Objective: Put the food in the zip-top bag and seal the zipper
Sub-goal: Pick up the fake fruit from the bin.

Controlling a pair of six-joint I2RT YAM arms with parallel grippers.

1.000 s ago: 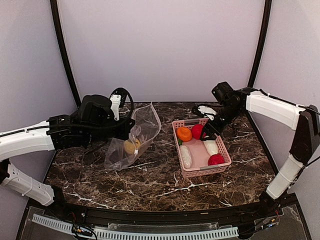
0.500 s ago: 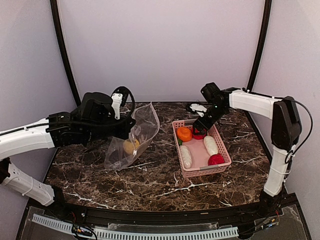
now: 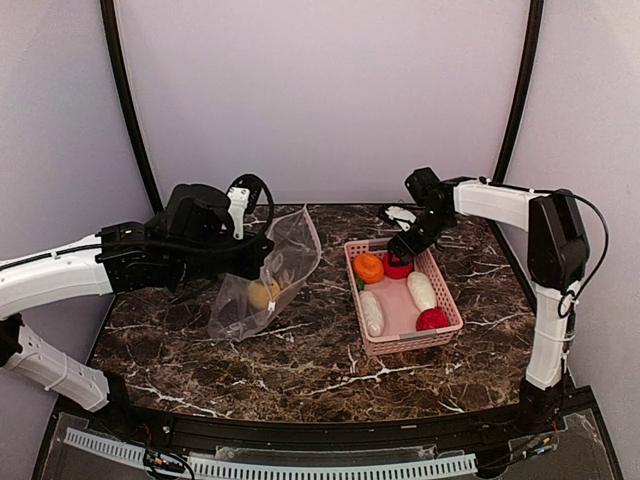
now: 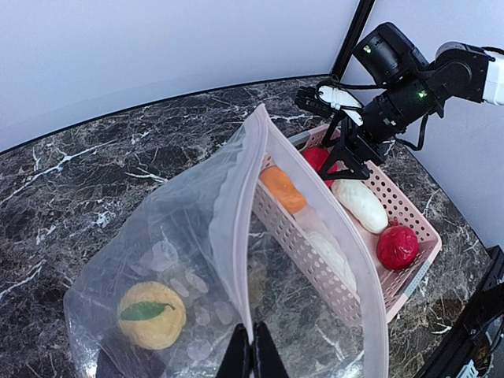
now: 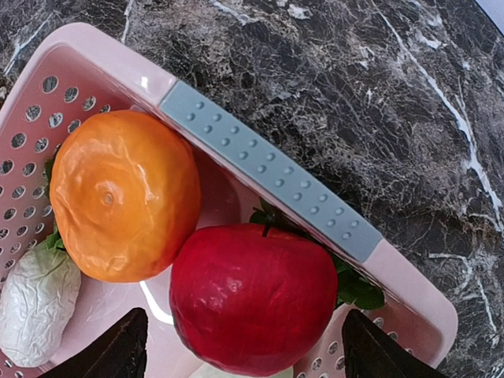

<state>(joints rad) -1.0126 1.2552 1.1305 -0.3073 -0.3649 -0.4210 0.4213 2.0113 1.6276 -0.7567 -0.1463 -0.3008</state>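
Right arm is swinging in from the back-right over the far end of the pink basket (image 3: 410, 345), and the right claw (image 3: 404, 252) is now dropping onto the fruit there. Left arm is not shifting. This looks like the start of the next pick, with most of the food not yet bagged.

Right claw (image 5: 244, 358) is gaping wide, holding nothing. The red apple (image 5: 252, 295) is sitting directly beneath it between the two fingertips, the orange (image 5: 122, 197) is touching the apple just to the claw's left, and a white radish (image 5: 35, 303) is lying further left.

Left claw (image 4: 252, 354) is pinching shut on the rim of the zip-top bag (image 4: 181, 260), holding it up with the mouth facing the basket. The zipper (image 4: 253, 205) is running up from the fingers, unsealed. One yellow ball (image 4: 151, 315) is lying in the bag below and left of the claw.

Top view is showing both arms and the second radish (image 3: 421, 290) and red ball (image 3: 432, 319) nearer the robot. The right wrist view is showing the jaw gap around the apple; only the left wrist view is showing the pinch.
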